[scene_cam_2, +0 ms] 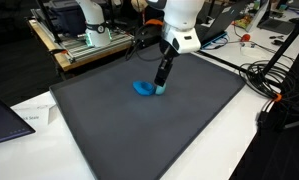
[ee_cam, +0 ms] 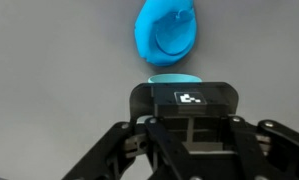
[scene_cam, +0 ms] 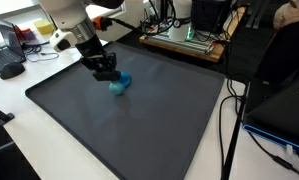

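Gripper (scene_cam_2: 162,82): jaws partly open, apparently clamped on a black block above the teal piece (ee_cam: 174,79) (only its rim shows above the pincer body in the wrist view). Blue piece (ee_cam: 168,32) lies just beyond it, top centre of that frame; touching or not, can't tell. Both sit on the upper-left part of the grey mat (scene_cam: 169,120) in an exterior view. Judgement: small, light, smooth moulded plastic or rubber, slip-prone. Best hold is low across the teal piece's sides, with a moderate squeeze.
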You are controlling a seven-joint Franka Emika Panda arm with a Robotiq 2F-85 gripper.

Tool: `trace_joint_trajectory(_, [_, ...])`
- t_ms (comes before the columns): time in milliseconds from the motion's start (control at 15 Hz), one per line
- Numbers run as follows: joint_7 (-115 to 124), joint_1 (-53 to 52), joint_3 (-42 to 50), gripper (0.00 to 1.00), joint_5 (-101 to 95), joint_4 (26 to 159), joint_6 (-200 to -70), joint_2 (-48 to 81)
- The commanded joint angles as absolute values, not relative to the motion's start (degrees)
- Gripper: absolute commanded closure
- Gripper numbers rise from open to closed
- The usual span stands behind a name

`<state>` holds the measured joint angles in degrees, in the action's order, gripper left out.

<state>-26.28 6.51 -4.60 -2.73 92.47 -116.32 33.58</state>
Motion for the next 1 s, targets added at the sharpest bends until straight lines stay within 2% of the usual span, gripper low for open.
trace_joint_trajectory(0, [-26.43,6.15,-4.17,0.53,-2.47,92.33,-116.19,33.6])
trace_joint_trajectory(67, [-26.43,6.15,-4.17,0.78,-2.47,92.33,-116.21,33.6])
trace_joint_trajectory(933, [-40.09,14.04,-6.05,0.78,9.8,85.15,-109.63,38.25])
